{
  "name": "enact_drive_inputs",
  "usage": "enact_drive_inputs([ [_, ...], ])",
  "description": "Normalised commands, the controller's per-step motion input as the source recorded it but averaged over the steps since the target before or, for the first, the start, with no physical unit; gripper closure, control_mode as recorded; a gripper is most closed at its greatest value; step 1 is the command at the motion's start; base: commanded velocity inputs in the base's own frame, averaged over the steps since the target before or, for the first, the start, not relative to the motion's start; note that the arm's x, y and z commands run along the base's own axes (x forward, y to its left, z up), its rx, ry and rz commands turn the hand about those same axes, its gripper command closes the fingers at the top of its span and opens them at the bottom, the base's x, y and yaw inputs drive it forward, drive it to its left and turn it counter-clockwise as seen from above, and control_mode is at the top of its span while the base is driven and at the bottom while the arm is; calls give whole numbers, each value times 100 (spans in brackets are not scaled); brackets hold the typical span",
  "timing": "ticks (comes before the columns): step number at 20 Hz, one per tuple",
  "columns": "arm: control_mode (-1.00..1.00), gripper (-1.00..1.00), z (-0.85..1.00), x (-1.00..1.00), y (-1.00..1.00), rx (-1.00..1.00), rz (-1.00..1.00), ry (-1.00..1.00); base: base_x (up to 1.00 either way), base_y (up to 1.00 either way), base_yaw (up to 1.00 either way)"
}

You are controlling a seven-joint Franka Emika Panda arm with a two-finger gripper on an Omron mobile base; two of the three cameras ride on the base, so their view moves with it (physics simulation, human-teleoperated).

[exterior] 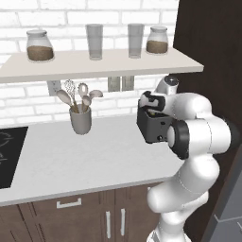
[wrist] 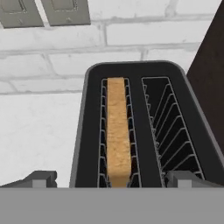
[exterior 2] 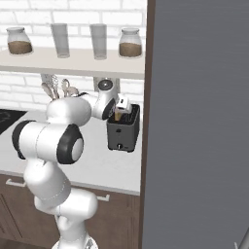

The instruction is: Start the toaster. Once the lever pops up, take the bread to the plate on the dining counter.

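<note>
Nearest in both base views stands the white arm, its elbow bent over the front edge of the grey tabletop (exterior: 85,156), above dark wood cabinet doors (exterior: 66,222) with pale handles. The arm reaches forward to the toaster (exterior 2: 124,129), a small dark box that sits on the tabletop near its right end, just beside a tall dark panel (exterior 2: 199,121). The gripper (wrist: 109,178) hangs just above the toaster's top with its jaws spread wide, holding nothing; in the hand view one dark fingertip (wrist: 41,178) shows left of the toaster body and the other over its near right edge, so the left slot lies between them. The bread (wrist: 118,133), a tan slice seen edge-on, stands upright in that left slot between the wire guides, while the right slot (wrist: 168,127) has bare wires. Tiny knobs mark the lower front face of the toaster in the right base view. Left of the toaster, well apart on the tabletop, a grey utensil cup (exterior: 81,120) holds wooden spoons and a whisk, and a black hob (exterior: 9,156) lies at the far left. Behind runs a white brick wall (exterior: 28,101) with grey outlet plates (wrist: 43,11). Above it, a pale shelf (exterior: 94,65) carries two jars (exterior: 39,46) with brown contents at its ends and two glasses (exterior: 94,41) between them.
</note>
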Motion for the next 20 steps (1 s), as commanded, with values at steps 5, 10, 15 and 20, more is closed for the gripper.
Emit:
enact_drive_inputs([
  [5, -100, -100, -27, 27, 7, -3, 0, 0, 0, 0, 0],
  [10, -100, -100, -13, 15, -5, 0, 0, 0, 0, 0, 0],
  [15, -100, 100, 0, 3, -7, 0, 0, 0, 0, 0, 0],
  [20, -100, 100, 0, 0, 0, 0, 0, 0, 0, 0, 0],
])
